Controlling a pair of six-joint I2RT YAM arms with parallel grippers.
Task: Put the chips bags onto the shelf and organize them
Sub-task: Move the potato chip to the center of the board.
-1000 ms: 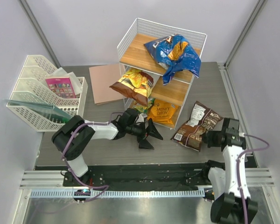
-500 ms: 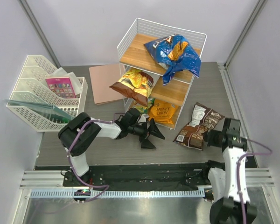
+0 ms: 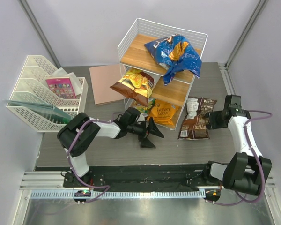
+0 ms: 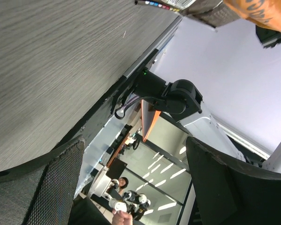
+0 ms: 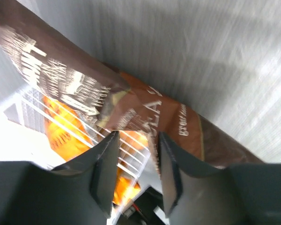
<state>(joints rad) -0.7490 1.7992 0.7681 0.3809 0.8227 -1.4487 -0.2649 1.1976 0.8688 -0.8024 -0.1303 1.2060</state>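
Observation:
The shelf (image 3: 131, 35) stands at the back centre. A blue Doritos bag (image 3: 175, 54) lies on its top board. A brown-and-yellow bag (image 3: 133, 86) hangs out of the middle tier. The orange Honey Dijon bag (image 3: 161, 112) and a small green-yellow bag (image 3: 143, 108) sit at the bottom. The dark brown Sea Salt bag (image 3: 195, 121) lies on the table against the shelf's right foot. My right gripper (image 3: 214, 119) is at its right edge, jaws apart, with the bag's edge (image 5: 145, 108) loose between the fingers (image 5: 171, 168). My left gripper (image 3: 152, 133) hangs open and empty, low before the shelf.
A white mesh file tray (image 3: 25, 110) with a pink card packet (image 3: 61, 86) stands at the left. A flat brown board (image 3: 105, 84) lies beside the shelf. Grey walls close both sides, and a metal rail (image 3: 131, 178) runs along the near edge.
My right arm carried the Sea Salt bag further back beside the shelf's right foot, turning it upright. Its jaws, shut before, have parted. The left arm barely moved.

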